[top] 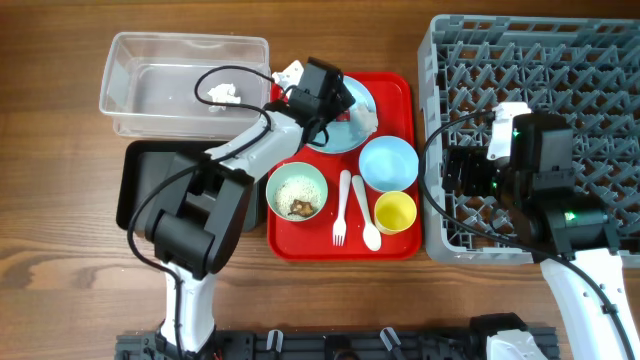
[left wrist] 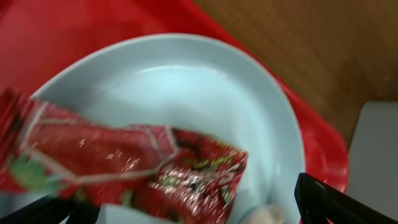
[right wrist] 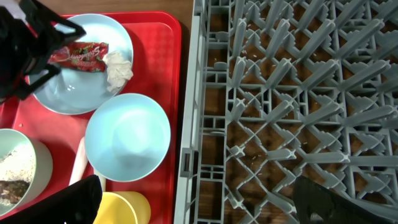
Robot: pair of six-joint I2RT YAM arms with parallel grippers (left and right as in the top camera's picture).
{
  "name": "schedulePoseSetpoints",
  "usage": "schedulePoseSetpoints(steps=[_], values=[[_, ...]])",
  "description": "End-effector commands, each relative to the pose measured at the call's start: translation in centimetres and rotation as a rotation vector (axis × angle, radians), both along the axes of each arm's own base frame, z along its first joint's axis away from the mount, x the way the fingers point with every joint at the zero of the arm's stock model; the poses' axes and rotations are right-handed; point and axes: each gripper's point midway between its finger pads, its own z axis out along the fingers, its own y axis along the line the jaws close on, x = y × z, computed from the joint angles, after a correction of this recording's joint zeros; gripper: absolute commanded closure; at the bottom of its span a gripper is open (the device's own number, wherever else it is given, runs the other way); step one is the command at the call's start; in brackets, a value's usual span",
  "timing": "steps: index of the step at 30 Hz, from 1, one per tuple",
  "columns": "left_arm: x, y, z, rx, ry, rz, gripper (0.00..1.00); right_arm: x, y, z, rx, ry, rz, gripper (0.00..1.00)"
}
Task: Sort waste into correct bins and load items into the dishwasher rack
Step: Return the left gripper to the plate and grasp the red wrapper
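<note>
A red shiny wrapper [left wrist: 124,162] lies on the light blue plate [left wrist: 186,93] beside a crumpled tissue [right wrist: 118,67]. My left gripper [left wrist: 193,211] is open just above the plate, one finger either side of the wrapper; from overhead it [top: 330,100] covers only the plate's left part. My right gripper [right wrist: 199,208] is open and empty over the left wall of the grey rack [right wrist: 298,93]. On the red tray [top: 340,245] are a blue bowl [top: 388,162], a green bowl with rice and brown bits [top: 298,190], a yellow cup [top: 395,211], a fork [top: 341,210] and a spoon [top: 366,215].
The clear tub [top: 185,120] stands at the back left with a white tissue [top: 222,95] in it. The black tray [top: 140,185] lies in front of it, partly under the left arm. The rack [top: 540,60] fills the right side.
</note>
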Motion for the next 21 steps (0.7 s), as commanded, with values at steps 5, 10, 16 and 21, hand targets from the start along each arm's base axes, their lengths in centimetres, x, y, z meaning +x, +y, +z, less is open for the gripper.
schedulePoseSetpoints(steps=[5, 10, 16, 21], values=[[1.6, 2.5, -1.5, 0.046, -0.023, 0.096, 0.09, 0.0, 0.3, 0.8, 0.02, -0.009, 0.001, 0.01], [1.7, 2.9, -1.4, 0.056, -0.029, 0.107, 0.35, 0.0, 0.3, 0.8, 0.02, -0.009, 0.0, 0.0], [1.8, 3.0, -1.4, 0.06, -0.034, 0.112, 0.56, 0.0, 0.3, 0.7, 0.02, -0.007, 0.0, 0.0], [1.8, 3.0, -1.4, 0.061, -0.033, 0.111, 0.61, 0.0, 0.3, 0.7, 0.02, -0.007, 0.001, 0.0]])
